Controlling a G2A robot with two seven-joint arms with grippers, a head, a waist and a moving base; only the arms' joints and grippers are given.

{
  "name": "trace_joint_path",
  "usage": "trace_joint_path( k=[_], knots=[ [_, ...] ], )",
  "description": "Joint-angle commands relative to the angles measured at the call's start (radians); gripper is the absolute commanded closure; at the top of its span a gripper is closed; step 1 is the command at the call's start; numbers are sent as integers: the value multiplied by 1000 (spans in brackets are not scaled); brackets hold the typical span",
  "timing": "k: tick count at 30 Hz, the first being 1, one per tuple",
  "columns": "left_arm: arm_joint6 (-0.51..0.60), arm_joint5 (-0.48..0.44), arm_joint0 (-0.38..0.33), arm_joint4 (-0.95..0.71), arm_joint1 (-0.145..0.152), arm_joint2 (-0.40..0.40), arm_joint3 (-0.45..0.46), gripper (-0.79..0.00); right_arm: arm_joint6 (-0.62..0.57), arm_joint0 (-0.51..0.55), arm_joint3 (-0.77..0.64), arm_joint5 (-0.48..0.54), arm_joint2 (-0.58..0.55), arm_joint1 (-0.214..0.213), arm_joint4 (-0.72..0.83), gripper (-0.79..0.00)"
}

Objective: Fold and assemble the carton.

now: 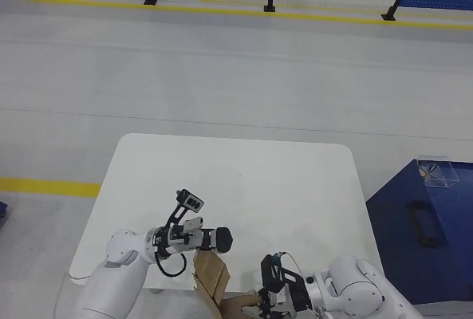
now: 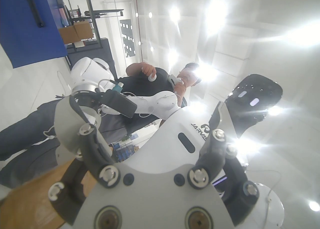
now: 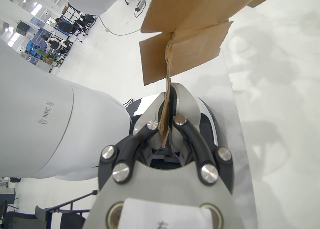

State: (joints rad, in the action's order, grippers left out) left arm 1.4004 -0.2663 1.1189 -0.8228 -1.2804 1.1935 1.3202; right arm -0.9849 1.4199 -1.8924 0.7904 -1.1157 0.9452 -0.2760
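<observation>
The brown cardboard carton, partly unfolded with its flaps spread, hangs over the front edge of the white table. My right gripper is shut on the thin edge of one carton panel and holds it level with the table's front edge. In the top view the right gripper sits at the carton's lower right. My left gripper hovers just above the carton's top. Its fingers stand wide apart and point upward with nothing between them. A piece of the cardboard lies against its outer side.
A blue cabinet stands to the right of the table, with a small clear container on top. The table's front edge runs close beside the right gripper.
</observation>
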Motion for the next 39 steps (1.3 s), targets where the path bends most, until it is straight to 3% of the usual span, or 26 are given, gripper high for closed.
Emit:
trace_joint_path(
  k=[1, 13, 22, 33, 39],
  knots=[
    [-13, -9, -4, 39, 1, -9, 0, -785, -1, -3, 4, -3, 6, -1, 2, 0],
    [-25, 43, -16, 160, 9, -50, 8, -785, -20, -24, 14, -17, 28, -13, 17, 0],
    [-33, -14, -15, 134, 9, -57, 39, -785, -25, -43, 25, -33, 62, -18, 39, 0],
    [-42, 5, -56, 296, 15, -108, 9, -785, -36, -41, 22, -61, 76, -29, 63, 0],
    [-57, 58, -50, 421, 36, -84, 27, -785, -30, -47, 18, -78, 49, -38, 76, 0]
  ],
)
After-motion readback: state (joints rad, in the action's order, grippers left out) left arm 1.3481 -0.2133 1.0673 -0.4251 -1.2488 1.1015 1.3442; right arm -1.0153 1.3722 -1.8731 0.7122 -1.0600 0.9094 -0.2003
